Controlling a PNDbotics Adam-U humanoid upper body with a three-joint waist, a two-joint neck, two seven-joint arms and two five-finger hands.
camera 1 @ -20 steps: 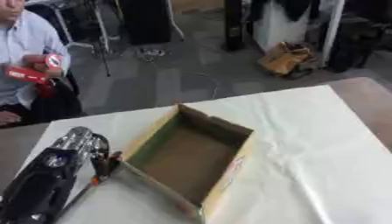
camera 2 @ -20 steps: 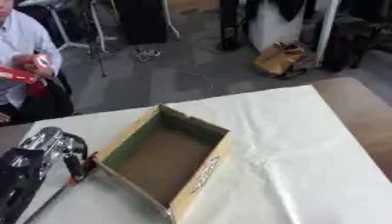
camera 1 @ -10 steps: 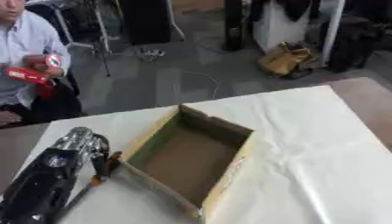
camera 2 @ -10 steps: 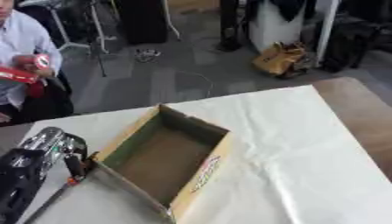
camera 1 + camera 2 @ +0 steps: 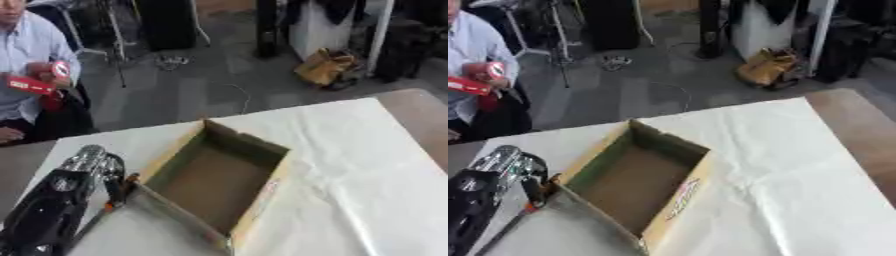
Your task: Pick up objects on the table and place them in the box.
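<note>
White-clothed table (image 5: 350, 165), cardboard box (image 5: 214, 182) open at centre.
My left hand (image 5: 92, 162) lies just left of the box, over a slim orange-and-black tool (image 5: 109, 205) lying outward from the box's left corner; whether I'm grasping it, I cannot tell.

The left hand (image 5: 98, 162) is showing in the same spot by the near-left corner of the box (image 5: 262, 150) as one second earlier, its fingers touching an orange-handled tool (image 5: 109, 205) just beside that corner, with no change observable.

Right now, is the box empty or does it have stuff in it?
Empty. The cardboard box is open at the top, and only its bare brown floor shows inside. The left hand is beside it, outside the wall.
</note>
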